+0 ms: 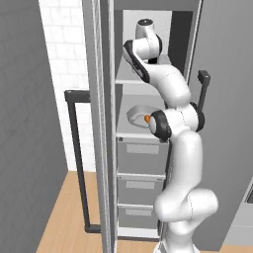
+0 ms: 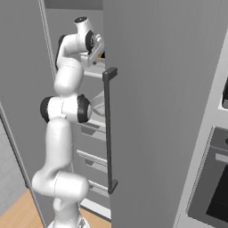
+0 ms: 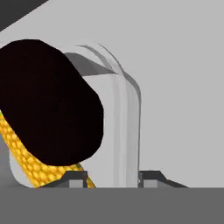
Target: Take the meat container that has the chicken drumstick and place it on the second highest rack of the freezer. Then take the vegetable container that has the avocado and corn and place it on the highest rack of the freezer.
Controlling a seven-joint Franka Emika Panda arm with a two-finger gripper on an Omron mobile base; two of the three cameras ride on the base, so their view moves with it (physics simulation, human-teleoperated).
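Tool (image 3: 111,177) jaws are seen parted astride the pale vegetable container's rim (image 3: 127,131), with black avocado (image 3: 50,103) and yellow corn (image 3: 22,153), on the freezer's highest rack (image 1: 129,79); drumstick container (image 1: 138,116) is already shelved below, so only withdrawal seems left.

No writing, label, brand mark, number or sign can be read anywhere in these pictures. The three grey drawer fronts (image 1: 142,154) of the tall grey freezer (image 1: 148,148) each carry a paler rectangular panel, but the panels are blank. The long dark door handle (image 2: 110,129), the white-tiled wall (image 1: 62,54) and the pale grey tray (image 3: 124,131) holding the yellow cob of corn (image 3: 26,153) and the black rounded avocado (image 3: 50,100) are likewise plain, with no lettering on them.
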